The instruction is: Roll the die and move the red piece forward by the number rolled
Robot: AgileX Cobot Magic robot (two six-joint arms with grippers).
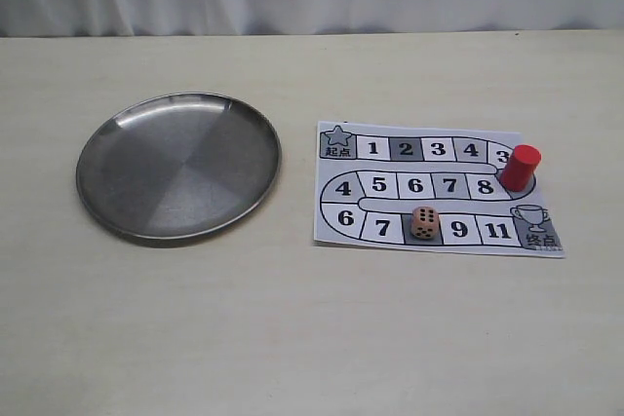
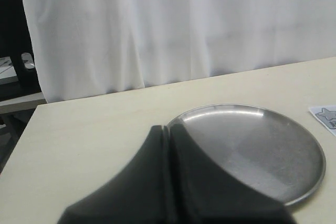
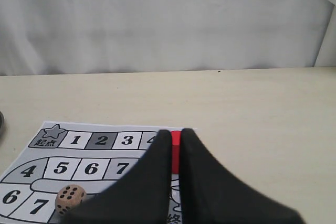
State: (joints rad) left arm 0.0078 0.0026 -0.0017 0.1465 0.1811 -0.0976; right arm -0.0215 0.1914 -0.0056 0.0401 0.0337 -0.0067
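The die (image 1: 423, 223) rests on the paper game board (image 1: 375, 149), on the bottom-row square between 7 and 9, with a six-pip face showing. The red piece (image 1: 520, 168) stands upright at the right end of the board's middle row, just past square 8. Neither gripper appears in the exterior view. In the left wrist view my left gripper (image 2: 167, 127) is shut and empty, over the near edge of the plate (image 2: 262, 145). My right gripper (image 3: 176, 132) is shut to a thin slit and holds nothing. The red piece (image 3: 176, 150) shows beyond that slit, and the die (image 3: 70, 198) lies off to one side.
A round steel plate (image 1: 178, 168) with nothing in it lies left of the board on the pale tabletop. A white curtain hangs behind the table's far edge. The board (image 3: 79, 141) carries numbered squares, a start star and a trophy finish.
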